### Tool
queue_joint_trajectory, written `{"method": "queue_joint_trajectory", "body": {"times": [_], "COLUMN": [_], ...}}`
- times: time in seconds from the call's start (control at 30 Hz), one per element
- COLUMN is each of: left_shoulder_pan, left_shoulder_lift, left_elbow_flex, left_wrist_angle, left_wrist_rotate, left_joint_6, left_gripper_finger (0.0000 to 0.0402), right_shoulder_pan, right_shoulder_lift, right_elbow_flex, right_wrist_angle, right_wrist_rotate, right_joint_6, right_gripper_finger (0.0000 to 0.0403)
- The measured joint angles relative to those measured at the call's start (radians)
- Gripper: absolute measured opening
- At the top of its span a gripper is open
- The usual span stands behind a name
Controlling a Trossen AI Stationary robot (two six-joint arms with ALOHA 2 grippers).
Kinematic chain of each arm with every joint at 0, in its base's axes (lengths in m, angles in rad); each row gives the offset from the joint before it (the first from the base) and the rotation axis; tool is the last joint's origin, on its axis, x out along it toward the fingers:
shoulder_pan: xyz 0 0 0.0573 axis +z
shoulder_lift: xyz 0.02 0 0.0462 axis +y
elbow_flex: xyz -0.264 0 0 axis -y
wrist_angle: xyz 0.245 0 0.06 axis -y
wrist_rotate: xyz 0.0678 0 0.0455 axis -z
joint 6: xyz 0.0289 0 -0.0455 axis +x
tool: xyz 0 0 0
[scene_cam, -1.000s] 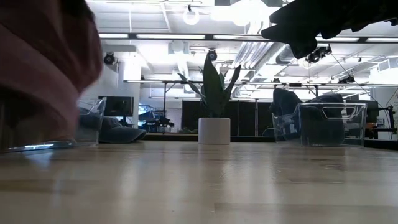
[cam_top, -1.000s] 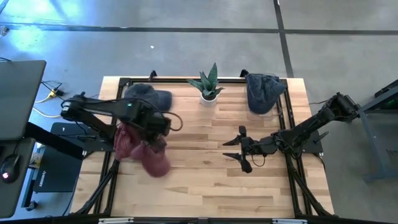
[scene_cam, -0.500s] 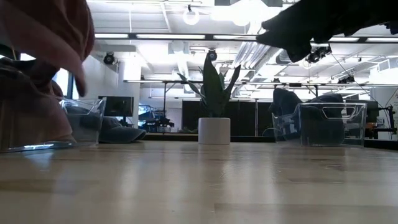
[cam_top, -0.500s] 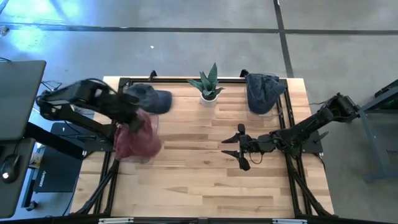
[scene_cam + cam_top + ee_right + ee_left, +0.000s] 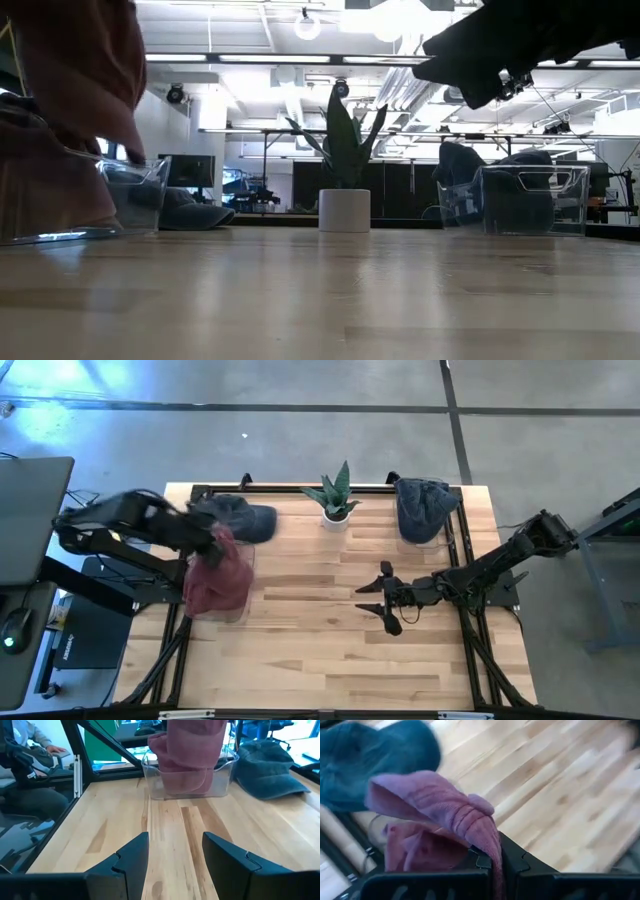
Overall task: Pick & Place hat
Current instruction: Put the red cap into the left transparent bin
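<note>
Left end effector (image 5: 492, 865) clamped on soft, ribbed maroon hat (image 5: 215, 575), limp folds draped into clear rigid bin (image 5: 187, 777) at desk (image 5: 320, 650) left edge. Floppy blue cap (image 5: 240, 518) beside. Right end effector (image 5: 385, 600) spread, empty, mid-desk.

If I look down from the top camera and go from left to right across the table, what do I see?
Left gripper shut on the red hat over a clear bin → blue cap → potted plant → open right gripper → dark blue hat.
</note>
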Motion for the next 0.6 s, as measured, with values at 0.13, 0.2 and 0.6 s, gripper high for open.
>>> {"method": "queue_joint_trajectory", "body": {"times": [0.13,0.2,0.6], "left_shoulder_pan": [0.000,0.000,0.000], "left_shoulder_lift": [0.076,0.115,0.303], "left_elbow_flex": [-0.125,-0.168,-0.142], "left_wrist_angle": [0.000,0.002,-0.004], "left_wrist_rotate": [0.006,0.007,-0.184], "left_joint_6": [0.001,0.023,0.150], "left_gripper_finger": [0.0000,0.0000,0.0000], "right_shoulder_pan": [0.003,0.003,0.004], "right_shoulder_lift": [0.000,0.000,0.000], "right_elbow_flex": [0.000,0.000,0.000], "right_wrist_angle": [-0.014,-0.016,-0.020], "right_wrist_rotate": [-0.013,-0.029,-0.028], "right_joint_6": [0.021,0.024,0.029], "right_gripper_finger": [0.0181,0.0181,0.0181]}}
